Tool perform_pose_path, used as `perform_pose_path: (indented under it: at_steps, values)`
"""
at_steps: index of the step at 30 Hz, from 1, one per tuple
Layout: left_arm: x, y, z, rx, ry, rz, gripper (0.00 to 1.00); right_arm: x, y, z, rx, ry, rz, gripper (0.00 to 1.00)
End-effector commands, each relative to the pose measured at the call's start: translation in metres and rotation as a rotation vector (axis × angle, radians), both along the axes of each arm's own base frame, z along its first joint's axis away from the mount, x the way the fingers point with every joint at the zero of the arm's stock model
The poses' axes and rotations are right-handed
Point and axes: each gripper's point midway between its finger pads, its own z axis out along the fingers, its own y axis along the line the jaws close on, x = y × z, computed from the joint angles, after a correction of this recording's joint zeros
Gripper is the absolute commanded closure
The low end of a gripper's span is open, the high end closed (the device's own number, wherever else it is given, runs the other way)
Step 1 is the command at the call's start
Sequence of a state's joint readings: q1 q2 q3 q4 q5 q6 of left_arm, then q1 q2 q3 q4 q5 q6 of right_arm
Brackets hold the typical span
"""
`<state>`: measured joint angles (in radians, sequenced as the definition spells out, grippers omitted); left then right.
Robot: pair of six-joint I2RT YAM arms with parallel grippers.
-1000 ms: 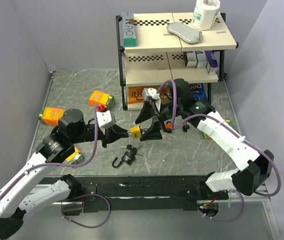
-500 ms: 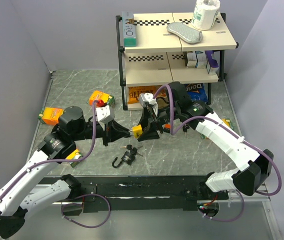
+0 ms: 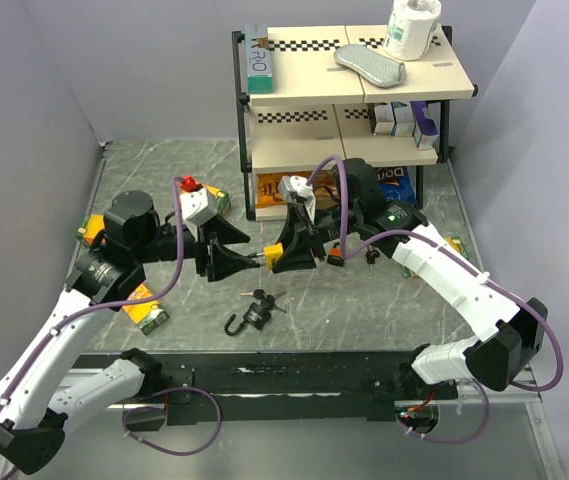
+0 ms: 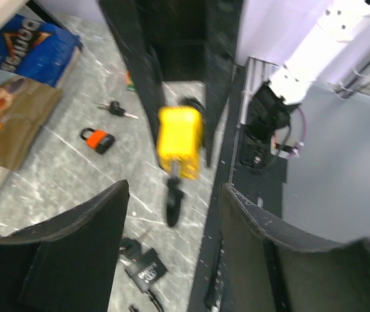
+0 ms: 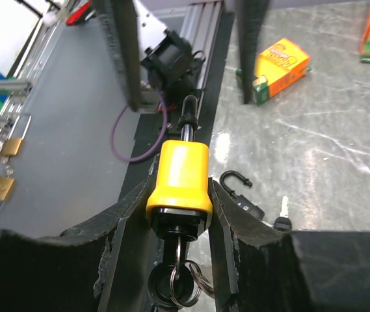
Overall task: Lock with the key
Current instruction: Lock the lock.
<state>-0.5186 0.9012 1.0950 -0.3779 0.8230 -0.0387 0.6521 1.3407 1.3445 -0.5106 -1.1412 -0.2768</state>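
Two grippers face each other at the centre of the overhead view. On the left, the left gripper (image 3: 234,257) has its jaws about halfway apart and holds nothing. Its wrist view shows both black fingers (image 4: 84,227) clear of everything. Just beyond their tips is a black-headed silver key (image 4: 171,198), sticking out of the near end of a yellow block-shaped padlock (image 5: 178,172), which is held above the table. To the right, the right gripper (image 3: 286,252) is closed on the sides of the padlock's body, and metal rings (image 5: 178,286) hang from its other end. Lower in the overhead frame, a black padlock with an open shackle (image 3: 252,316) lies on the grey marbled table (image 3: 364,310). A small orange padlock (image 4: 98,139) lies further right.
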Motion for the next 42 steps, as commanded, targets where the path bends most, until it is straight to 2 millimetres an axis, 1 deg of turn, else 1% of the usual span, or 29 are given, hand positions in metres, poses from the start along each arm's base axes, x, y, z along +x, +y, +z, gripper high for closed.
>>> perform_pose_path:
  at_steps: [1,4,7,10,11,13,14,16,17,19,23,26,29,32,33,34,36,38,39,42]
  values:
    - [-0.019,0.004,0.000,0.004,0.017,-0.080,0.37,0.001,0.001,0.033,0.101,-0.065,0.018,1.00]
    - [-0.017,0.002,-0.011,0.018,0.043,-0.081,0.41,0.001,0.003,0.036,0.114,-0.070,0.024,1.00]
    - [-0.016,0.001,-0.015,0.022,0.067,-0.088,0.46,0.002,0.004,0.039,0.120,-0.072,0.026,1.00]
    - [-0.014,0.000,-0.012,0.002,0.053,-0.080,0.56,0.001,0.004,0.040,0.123,-0.069,0.028,1.00]
    - [-0.014,-0.001,-0.011,-0.004,0.049,-0.080,0.63,0.001,0.005,0.041,0.126,-0.072,0.029,1.00]
    - [-0.015,-0.001,-0.012,-0.008,0.053,-0.087,0.71,0.000,0.005,0.042,0.128,-0.076,0.029,1.00]
    - [-0.015,-0.002,-0.011,-0.011,0.051,-0.092,0.79,0.001,0.004,0.042,0.128,-0.078,0.027,1.00]
    - [-0.018,-0.003,-0.012,-0.016,0.064,-0.112,0.86,0.002,0.005,0.042,0.131,-0.082,0.022,1.00]
    - [-0.020,-0.004,-0.010,-0.022,0.063,-0.127,0.93,0.001,0.006,0.042,0.132,-0.084,0.022,1.00]
    - [-0.023,-0.006,-0.010,-0.032,0.088,-0.149,0.98,0.003,0.008,0.042,0.138,-0.102,0.016,1.00]
    - [-0.026,-0.009,-0.005,-0.058,0.105,-0.179,0.99,0.004,0.015,0.039,0.140,-0.146,0.019,1.00]
    - [-0.023,-0.011,-0.006,-0.063,0.120,-0.182,0.99,0.003,0.021,0.041,0.151,-0.147,0.027,1.00]
    - [-0.020,-0.014,-0.003,-0.076,0.124,-0.178,0.99,0.002,0.028,0.041,0.159,-0.157,0.038,1.00]
    - [-0.011,-0.017,0.002,-0.101,0.115,-0.147,0.99,-0.004,0.034,0.043,0.171,-0.147,0.067,1.00]
    - [-0.008,-0.018,0.000,-0.105,0.126,-0.139,0.99,-0.004,0.036,0.044,0.175,-0.143,0.071,1.00]
    - [-0.005,-0.020,0.005,-0.125,0.100,-0.137,0.99,-0.009,0.038,0.044,0.180,-0.139,0.087,1.00]
    - [0.000,-0.024,0.002,-0.137,0.121,-0.124,0.99,-0.011,0.043,0.044,0.186,-0.138,0.105,1.00]
    - [0.003,-0.028,0.005,-0.156,0.108,-0.127,0.99,-0.012,0.046,0.043,0.188,-0.143,0.117,1.00]
    - [0.004,-0.030,0.003,-0.156,0.111,-0.128,0.99,-0.012,0.047,0.047,0.195,-0.152,0.122,1.00]
    - [0.004,-0.033,0.001,-0.154,0.110,-0.139,0.99,-0.010,0.049,0.049,0.200,-0.161,0.131,1.00]
